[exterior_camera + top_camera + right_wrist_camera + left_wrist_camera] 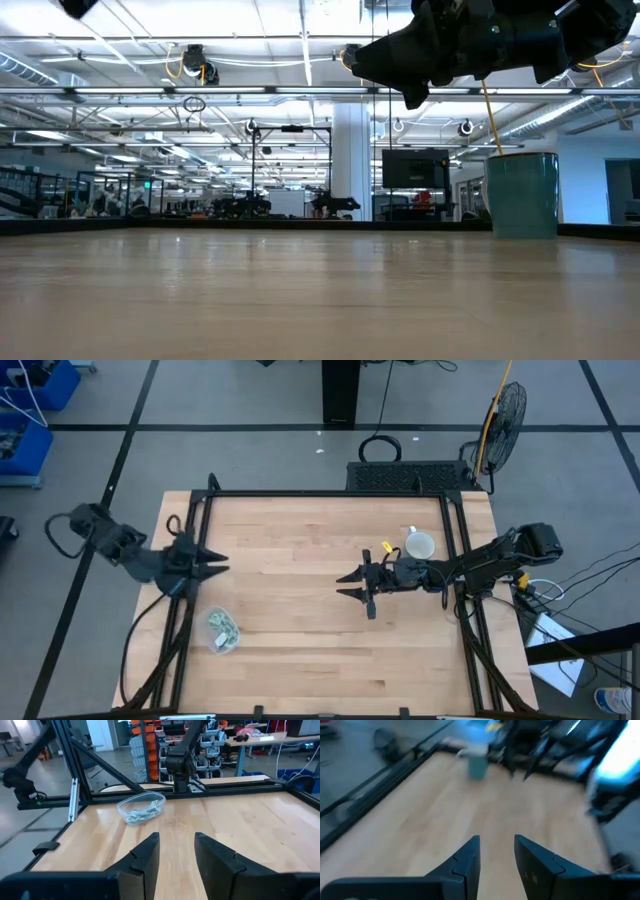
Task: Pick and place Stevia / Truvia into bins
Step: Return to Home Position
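Observation:
The clear round tub (222, 631) stands on the table near the left front. Pale green and white sachets (221, 624) lie inside it; they also show in the right wrist view (143, 812), inside the tub (126, 806). I see no sachets loose on the table. My left gripper (224, 563) is open and empty above the table's left edge, beyond the tub. My right gripper (342, 585) is open and empty over the middle right of the table, pointing toward the tub. Both pairs of fingers show spread apart in the wrist views, the left (496, 845) and the right (176, 842).
A teal mug (420, 545) stands at the far right of the table, also seen in the low view (522, 195) and the left wrist view (477, 766). A small yellow tag is on my right arm. A black frame (330, 495) borders the table. Bare wood lies between the grippers.

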Robot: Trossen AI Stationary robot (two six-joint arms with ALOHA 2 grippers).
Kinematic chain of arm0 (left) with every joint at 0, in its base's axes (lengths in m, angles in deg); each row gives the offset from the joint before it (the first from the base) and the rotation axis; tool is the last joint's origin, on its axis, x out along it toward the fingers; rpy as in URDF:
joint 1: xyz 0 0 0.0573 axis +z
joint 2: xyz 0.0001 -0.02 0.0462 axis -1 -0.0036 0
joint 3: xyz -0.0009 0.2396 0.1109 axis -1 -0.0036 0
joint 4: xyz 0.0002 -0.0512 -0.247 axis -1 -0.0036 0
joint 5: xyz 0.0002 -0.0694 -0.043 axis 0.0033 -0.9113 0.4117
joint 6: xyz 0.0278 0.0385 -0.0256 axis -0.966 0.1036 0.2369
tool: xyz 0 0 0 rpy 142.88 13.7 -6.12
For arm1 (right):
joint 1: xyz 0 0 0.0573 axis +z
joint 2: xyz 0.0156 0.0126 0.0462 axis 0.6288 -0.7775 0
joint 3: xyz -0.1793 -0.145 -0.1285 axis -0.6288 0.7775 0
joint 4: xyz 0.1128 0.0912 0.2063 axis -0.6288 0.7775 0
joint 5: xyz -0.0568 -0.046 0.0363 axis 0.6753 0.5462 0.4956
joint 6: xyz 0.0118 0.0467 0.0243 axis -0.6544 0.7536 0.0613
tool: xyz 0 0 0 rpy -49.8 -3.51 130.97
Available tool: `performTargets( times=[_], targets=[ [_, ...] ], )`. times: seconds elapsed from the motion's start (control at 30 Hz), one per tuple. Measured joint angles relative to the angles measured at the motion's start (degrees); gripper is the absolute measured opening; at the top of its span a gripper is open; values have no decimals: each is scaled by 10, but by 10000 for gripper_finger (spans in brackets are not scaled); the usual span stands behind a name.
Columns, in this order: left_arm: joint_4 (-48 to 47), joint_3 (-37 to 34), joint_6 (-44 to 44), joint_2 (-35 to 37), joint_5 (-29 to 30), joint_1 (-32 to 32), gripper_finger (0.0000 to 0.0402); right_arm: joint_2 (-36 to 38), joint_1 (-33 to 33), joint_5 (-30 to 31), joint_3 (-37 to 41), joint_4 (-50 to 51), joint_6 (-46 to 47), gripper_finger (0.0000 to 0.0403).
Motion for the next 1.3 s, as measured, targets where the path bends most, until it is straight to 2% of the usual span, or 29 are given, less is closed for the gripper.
performTargets(
  times=[0.07,0.2,0.27,0.33,0.43,0.53,0.63,0.77,0.97,1.03,1.17,1.3],
  targets=[
    [109,-77,-37,57,-20,0,124,0,-1,0,0,0,4,116],
    [352,-248,-138,139,-109,8,124,4,-11,-1,0,6,17,116],
    [423,-312,-156,165,-147,24,124,10,-15,-1,0,16,26,116],
    [434,-352,-154,189,-167,43,124,21,-18,-1,0,45,30,116],
    [408,-381,-139,230,-157,75,124,47,-22,0,0,99,49,116],
    [376,-380,-147,280,-152,105,124,79,-24,0,0,143,65,116],
    [379,-376,-185,342,-168,127,124,120,-23,3,23,144,52,116],
    [374,-377,-196,367,-194,140,124,183,-23,4,95,88,38,116],
    [384,-403,-180,355,-179,151,124,258,-23,2,256,-141,46,116],
    [429,-417,-182,353,-172,160,124,275,-23,1,298,-194,46,116],
    [496,-464,-209,354,-216,183,124,287,-23,0,333,-207,48,116],
    [517,-502,-210,359,-231,208,124,288,-23,0,334,-161,46,116]
  ],
)
